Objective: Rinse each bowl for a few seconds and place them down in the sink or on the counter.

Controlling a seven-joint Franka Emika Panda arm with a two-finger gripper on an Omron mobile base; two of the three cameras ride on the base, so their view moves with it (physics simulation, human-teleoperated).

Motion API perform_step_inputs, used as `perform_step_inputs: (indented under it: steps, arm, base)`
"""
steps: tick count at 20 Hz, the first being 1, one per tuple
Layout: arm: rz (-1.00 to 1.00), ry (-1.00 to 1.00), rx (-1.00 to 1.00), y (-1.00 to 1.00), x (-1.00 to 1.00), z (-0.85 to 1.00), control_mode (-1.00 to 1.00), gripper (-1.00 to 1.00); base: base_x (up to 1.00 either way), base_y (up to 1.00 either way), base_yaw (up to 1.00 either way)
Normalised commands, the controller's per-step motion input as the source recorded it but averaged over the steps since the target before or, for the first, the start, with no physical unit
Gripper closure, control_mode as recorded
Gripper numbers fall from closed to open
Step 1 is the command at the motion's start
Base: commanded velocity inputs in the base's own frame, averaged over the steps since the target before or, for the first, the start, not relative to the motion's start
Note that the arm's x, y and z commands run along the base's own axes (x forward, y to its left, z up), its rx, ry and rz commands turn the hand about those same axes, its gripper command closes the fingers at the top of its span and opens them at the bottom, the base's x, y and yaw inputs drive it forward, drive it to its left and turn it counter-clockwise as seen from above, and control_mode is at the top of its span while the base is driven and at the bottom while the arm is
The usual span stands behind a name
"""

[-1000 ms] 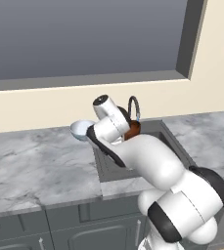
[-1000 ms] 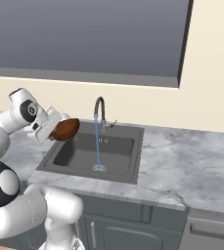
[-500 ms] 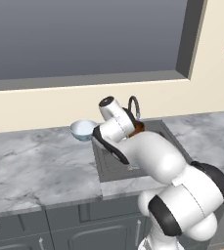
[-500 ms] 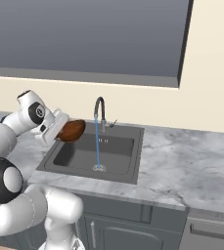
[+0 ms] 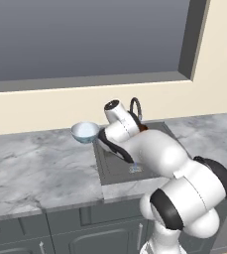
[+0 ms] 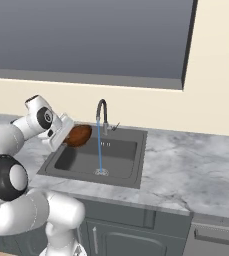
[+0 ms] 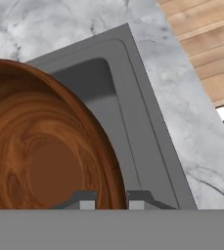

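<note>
Brown wooden bowl (image 6: 79,135) hangs tipped on its side over the left part of the sink (image 6: 124,152), pinched by its rim in the end effector (image 7: 111,199), whose fingers sit close together, one inside and one outside the wall. Water runs from the faucet (image 6: 101,111) in a thin stream (image 6: 100,150) down to the drain, just to the bowl's right, so this looks like the rinse step for this bowl; the next move likely calls for carrying it sideways into the stream and turning its hollow toward the water. Beyond the sink's left edge, the pale blue bowl (image 5: 85,132) sits upright on the countertop (image 5: 35,168) near the back edge. The faucet's neck stands close to the bowl's path and could be clipped.
</note>
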Motion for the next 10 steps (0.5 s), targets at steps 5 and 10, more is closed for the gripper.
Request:
perform_step_inputs:
  steps: [5,10]
  arm:
    - [0.0,0.03,0.0,-0.11,0.21,-0.18,-1.0,1.0]
    - [0.0,0.03,0.0,-0.13,0.24,-0.17,-1.0,1.0]
  base:
    - [0.0,0.0,0.0]
    - [0.0,0.0,0.0]
